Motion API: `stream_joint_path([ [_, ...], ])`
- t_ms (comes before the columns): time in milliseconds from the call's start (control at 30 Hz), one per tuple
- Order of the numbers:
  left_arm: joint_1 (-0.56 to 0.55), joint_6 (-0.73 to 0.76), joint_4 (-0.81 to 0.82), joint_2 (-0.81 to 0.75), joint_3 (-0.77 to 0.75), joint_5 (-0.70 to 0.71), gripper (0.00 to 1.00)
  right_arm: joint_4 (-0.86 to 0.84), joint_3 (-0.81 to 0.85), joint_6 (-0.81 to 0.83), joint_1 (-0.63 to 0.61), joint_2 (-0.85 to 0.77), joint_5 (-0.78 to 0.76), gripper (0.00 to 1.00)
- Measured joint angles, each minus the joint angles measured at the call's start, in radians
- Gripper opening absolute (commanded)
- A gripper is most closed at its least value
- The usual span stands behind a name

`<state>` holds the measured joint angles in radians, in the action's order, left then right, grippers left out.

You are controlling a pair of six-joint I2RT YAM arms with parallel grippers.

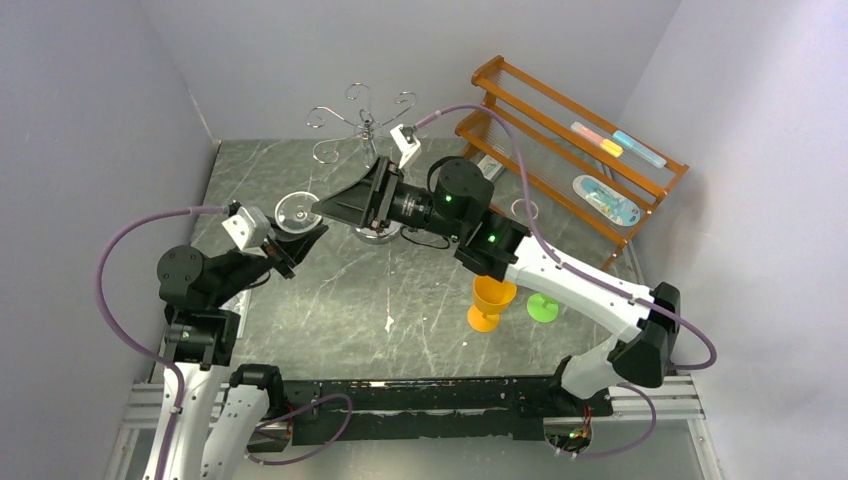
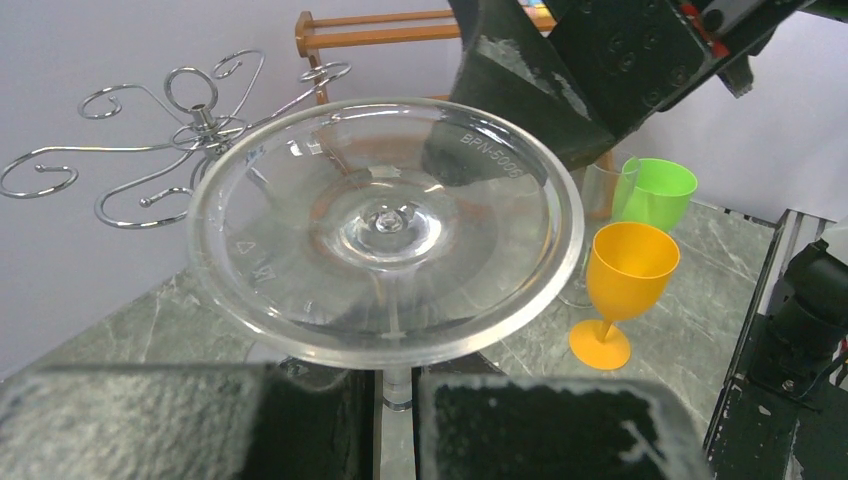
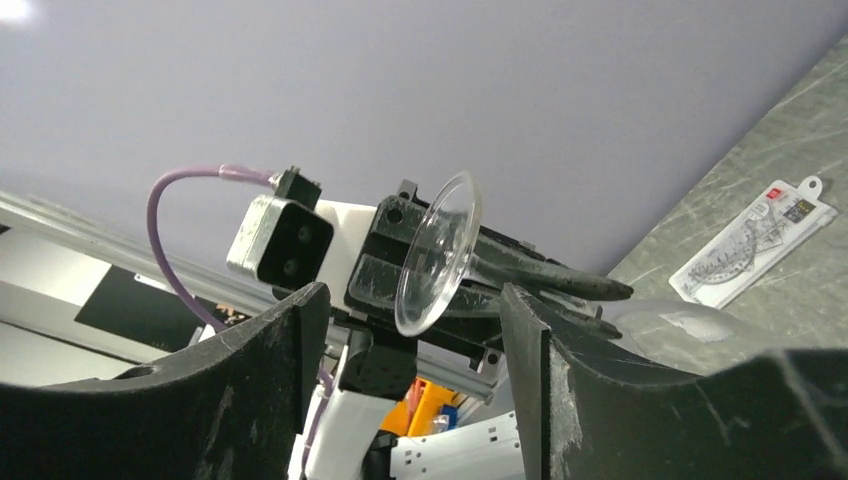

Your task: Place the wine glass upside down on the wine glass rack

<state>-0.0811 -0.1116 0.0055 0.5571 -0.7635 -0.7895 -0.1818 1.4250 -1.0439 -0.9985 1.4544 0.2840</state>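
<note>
Jaws of the left gripper [image 2: 397,392] are pressed onto the stem of the clear wine glass [image 2: 385,230], holding it off the grey marbled table [image 1: 400,330] with its round foot turned upward and tilted, the bowl hidden below the fingers. From the other side the right gripper [image 3: 415,300] points at that foot with its jaws spread wide, one finger to each side of the rim; whether either finger touches the glass cannot be told. The chrome wine glass rack [image 1: 365,125] stands behind the two grippers near the back wall, its scrolled arms bare, with the glass in front and to its left, apart from it. An orange goblet [image 1: 492,300] and a green goblet [image 2: 655,190] stand upright together under the right arm, and a wooden slatted shelf [image 1: 560,140] sits in the far right corner.
</note>
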Motion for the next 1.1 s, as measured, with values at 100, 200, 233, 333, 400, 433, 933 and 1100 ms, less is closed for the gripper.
stream_joint_path([
  [100, 0.000, 0.009, 0.000, -0.001, 0.000, -0.005, 0.05, 0.023, 0.039, -0.006, 0.000, 0.034, 0.008, 0.55],
  [200, 0.000, 0.020, -0.002, -0.005, 0.000, -0.006, 0.05, 0.038, 0.070, -0.016, 0.000, 0.072, 0.025, 0.35],
  [233, 0.000, 0.023, -0.002, -0.007, 0.000, -0.006, 0.05, 0.039, 0.074, -0.023, 0.000, 0.083, 0.032, 0.23],
  [333, 0.000, 0.031, -0.011, -0.012, 0.008, -0.002, 0.13, 0.026, 0.076, -0.056, 0.000, 0.100, 0.058, 0.00],
  [400, 0.000, 0.054, -0.002, -0.016, 0.016, 0.006, 0.27, 0.039, 0.071, -0.098, 0.001, 0.099, 0.063, 0.00],
  [433, 0.000, 0.061, 0.001, -0.020, 0.018, 0.013, 0.35, 0.038, 0.069, -0.117, 0.003, 0.099, 0.065, 0.00],
  [933, -0.001, -0.031, 0.104, -0.061, 0.077, 0.062, 0.32, 0.010, -0.008, -0.251, 0.037, 0.019, 0.051, 0.00],
  [1100, -0.001, -0.035, 0.222, -0.082, 0.139, 0.037, 0.32, -0.010, -0.019, -0.296, 0.047, 0.019, 0.082, 0.00],
])
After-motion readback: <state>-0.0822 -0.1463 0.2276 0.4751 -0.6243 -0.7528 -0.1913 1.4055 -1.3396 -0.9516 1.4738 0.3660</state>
